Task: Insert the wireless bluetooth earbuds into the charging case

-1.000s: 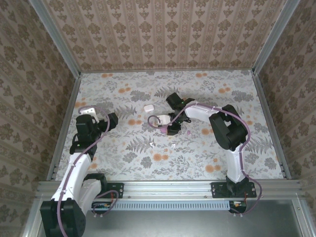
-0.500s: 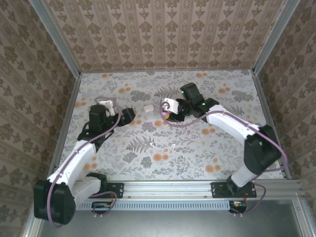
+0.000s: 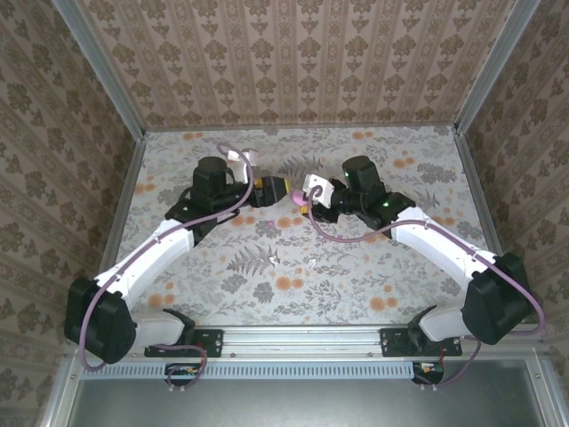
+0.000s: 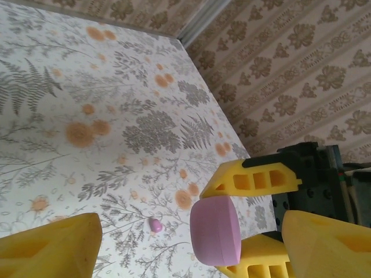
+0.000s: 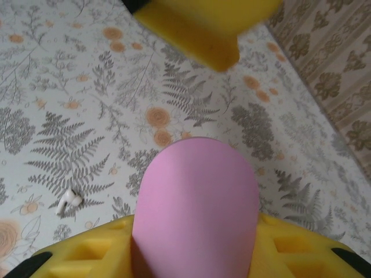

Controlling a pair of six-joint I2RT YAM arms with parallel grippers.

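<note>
Pink case [image 5: 197, 202] pinched in R gripper [image 4: 223, 227]; L gripper [image 3: 274, 190] spread wide, prob. untouching.

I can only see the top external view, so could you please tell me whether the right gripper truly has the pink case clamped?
Observer: Yes. The right wrist view shows the right gripper shut on the pink case, pressed between its yellow fingers.
Operator: Thank you. Is anything else touching the case?
Observer: No. In the left wrist view the left gripper is open, its fingers standing clear of the case on both sides.
Operator: Is any earbud nearby?
Observer: A pink earbud lies on the table, touched by neither gripper.
</note>
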